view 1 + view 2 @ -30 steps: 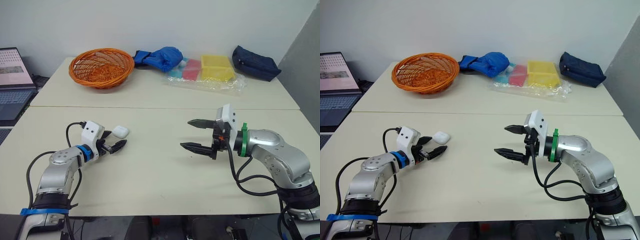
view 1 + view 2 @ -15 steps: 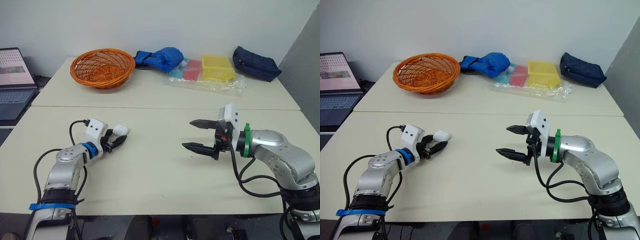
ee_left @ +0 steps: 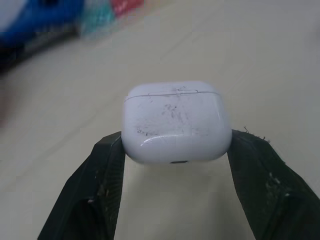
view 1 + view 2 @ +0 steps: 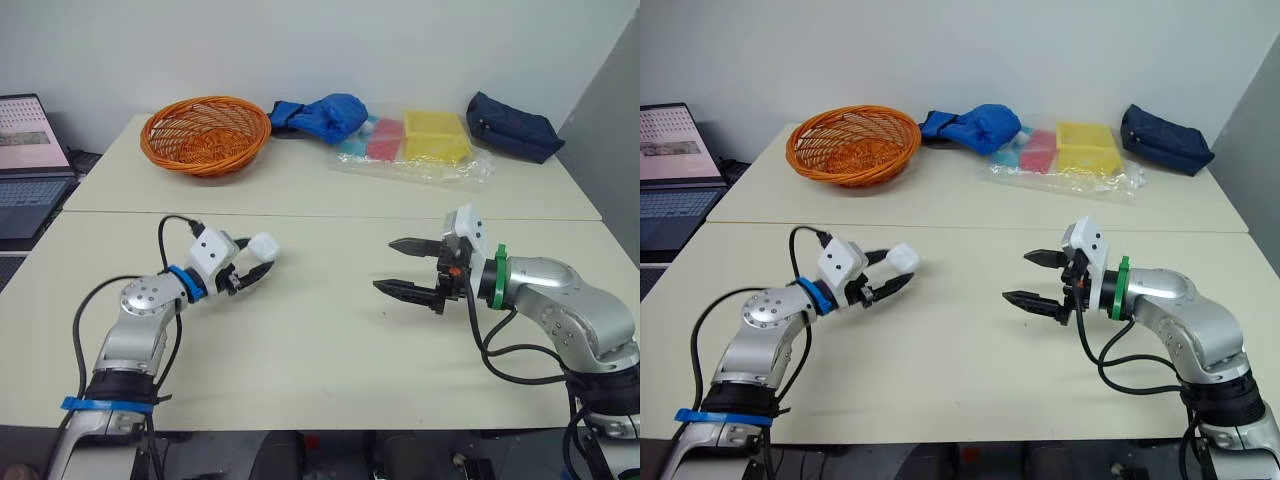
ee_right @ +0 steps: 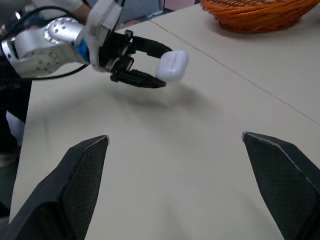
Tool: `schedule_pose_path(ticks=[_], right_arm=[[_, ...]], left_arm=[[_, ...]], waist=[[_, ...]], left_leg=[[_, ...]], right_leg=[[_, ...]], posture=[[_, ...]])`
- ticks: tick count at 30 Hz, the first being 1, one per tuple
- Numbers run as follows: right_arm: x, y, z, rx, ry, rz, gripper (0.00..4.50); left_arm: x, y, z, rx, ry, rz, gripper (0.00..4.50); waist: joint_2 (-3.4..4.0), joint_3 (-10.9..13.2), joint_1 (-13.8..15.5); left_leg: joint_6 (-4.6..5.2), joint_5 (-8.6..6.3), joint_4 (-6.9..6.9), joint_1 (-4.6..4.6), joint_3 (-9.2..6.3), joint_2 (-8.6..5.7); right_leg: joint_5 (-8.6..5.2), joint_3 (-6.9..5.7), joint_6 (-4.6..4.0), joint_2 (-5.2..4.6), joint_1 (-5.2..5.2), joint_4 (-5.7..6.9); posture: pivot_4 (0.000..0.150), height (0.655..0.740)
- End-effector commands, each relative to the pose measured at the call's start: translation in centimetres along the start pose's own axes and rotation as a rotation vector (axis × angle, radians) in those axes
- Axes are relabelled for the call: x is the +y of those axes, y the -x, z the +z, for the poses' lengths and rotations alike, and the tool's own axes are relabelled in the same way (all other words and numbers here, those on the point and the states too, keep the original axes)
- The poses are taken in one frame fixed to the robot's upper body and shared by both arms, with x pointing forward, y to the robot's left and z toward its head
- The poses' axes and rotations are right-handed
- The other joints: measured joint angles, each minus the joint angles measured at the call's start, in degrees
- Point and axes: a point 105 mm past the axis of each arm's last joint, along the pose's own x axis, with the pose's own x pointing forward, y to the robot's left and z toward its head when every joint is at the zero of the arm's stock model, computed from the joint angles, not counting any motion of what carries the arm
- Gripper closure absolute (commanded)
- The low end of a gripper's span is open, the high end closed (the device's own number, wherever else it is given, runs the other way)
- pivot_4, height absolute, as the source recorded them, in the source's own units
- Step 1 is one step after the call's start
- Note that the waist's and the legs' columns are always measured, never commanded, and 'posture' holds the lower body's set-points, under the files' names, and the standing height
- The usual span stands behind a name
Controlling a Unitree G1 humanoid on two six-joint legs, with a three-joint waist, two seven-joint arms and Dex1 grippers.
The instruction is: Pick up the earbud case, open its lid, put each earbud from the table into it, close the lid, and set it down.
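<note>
The white earbud case [image 3: 176,122] has its lid closed and is held off the table between the two black fingers [image 3: 107,172] of my left gripper [image 4: 262,260], which is shut on it. The case [image 4: 264,246] hangs above the left half of the near table. My right gripper [image 4: 385,265] hovers open and empty over the table, to the right of the middle, with its fingers pointing toward the left arm. In the right wrist view the case [image 5: 172,64] in the left gripper [image 5: 162,75] lies ahead of the spread fingers [image 5: 85,165].
On the far table stand an orange wicker basket [image 4: 204,133], a blue glove [image 4: 322,113], a clear bag of coloured packets [image 4: 415,145] and a navy pouch [image 4: 512,126]. A laptop [image 4: 25,150] sits at the far left. A seam [image 4: 330,214] joins the two tables.
My left gripper has shut on the case and lifted it off the table, up and toward the middle. The right gripper has stayed open, nearly still.
</note>
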Motion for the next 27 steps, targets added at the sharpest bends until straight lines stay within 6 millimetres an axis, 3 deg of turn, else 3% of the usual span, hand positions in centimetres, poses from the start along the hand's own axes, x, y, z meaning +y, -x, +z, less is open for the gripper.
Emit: schedule_pose_path(ticks=[1,4,8,12,19,27], right_arm=[[-1.8,-0.3,2.4,-0.038,-0.095,-0.008,0.0],[-2.2,-1.6,3.0,-0.026,-0.18,0.049,0.0],[-2.0,-3.4,2.7,0.016,-0.219,0.079,0.0],[-1.3,-5.0,3.7,-0.008,-0.266,0.118,0.0],[-0.1,-5.6,4.8,-0.025,-0.29,0.182,0.0],[-0.1,-6.6,4.9,-0.032,-0.307,0.167,0.0]], left_arm=[[0.4,-1.7,4.4,-0.188,-0.33,-0.036,1.8],[-0.2,-3.1,7.0,-0.344,-0.529,-0.074,1.8],[-0.7,-3.9,8.5,-0.454,-0.651,-0.096,1.8],[-1.2,-4.0,10.0,-0.568,-0.743,-0.107,1.8],[-1.2,-4.1,10.0,-0.594,-0.774,-0.112,1.8],[-0.9,-4.3,10.1,-0.598,-0.78,-0.099,1.8]], waist=[[0.0,0.0,-0.05],[0.0,0.0,0.0],[0.0,0.0,-0.11],[0.0,0.0,-0.32],[0.0,0.0,-0.18],[0.01,0.0,-0.21]], left_leg=[[0.0,0.0,0.0,0.02,0.01,0.0],[0.03,0.02,0.1,-0.01,0.12,-0.04],[0.04,0.01,0.08,-0.14,0.23,-0.05],[0.05,0.0,0.07,-0.35,0.25,-0.04],[0.05,0.0,0.13,-0.51,0.09,-0.02],[0.05,0.0,0.43,-0.52,0.04,-0.02]], right_leg=[[0.0,0.01,0.0,0.0,0.01,0.01],[0.09,-0.03,0.0,0.07,0.02,0.01],[0.09,-0.03,0.0,0.09,-0.06,-0.02],[0.09,-0.04,0.01,0.15,-0.27,0.01],[0.1,-0.2,0.03,0.08,-0.32,0.07],[0.1,-0.26,0.03,0.15,-0.31,0.3]], posture=[[0.15,0.74],[0.15,0.74],[0.15,0.74],[0.15,0.74],[0.15,0.74],[0.15,0.74]])
